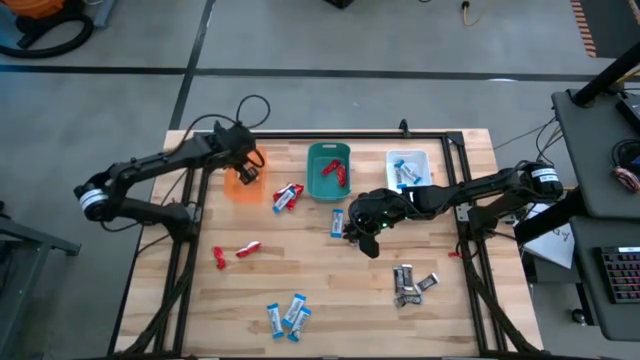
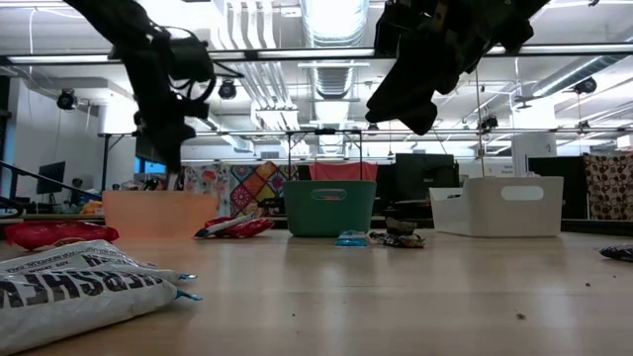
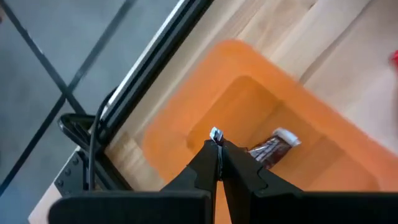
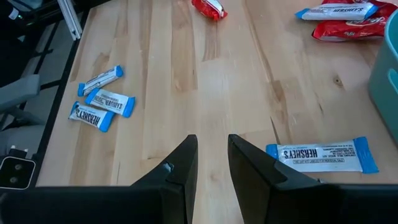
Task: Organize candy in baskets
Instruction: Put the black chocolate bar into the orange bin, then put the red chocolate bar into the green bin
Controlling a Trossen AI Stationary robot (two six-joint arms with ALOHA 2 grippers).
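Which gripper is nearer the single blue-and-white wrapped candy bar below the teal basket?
Right. The right gripper hovers just beside the lone blue-and-white wrapped candy bar, jaws open. The left gripper is far off, over the orange plastic basket, jaws shut.

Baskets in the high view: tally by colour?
orange basket: 1
teal basket: 1
white basket: 1
Total: 3
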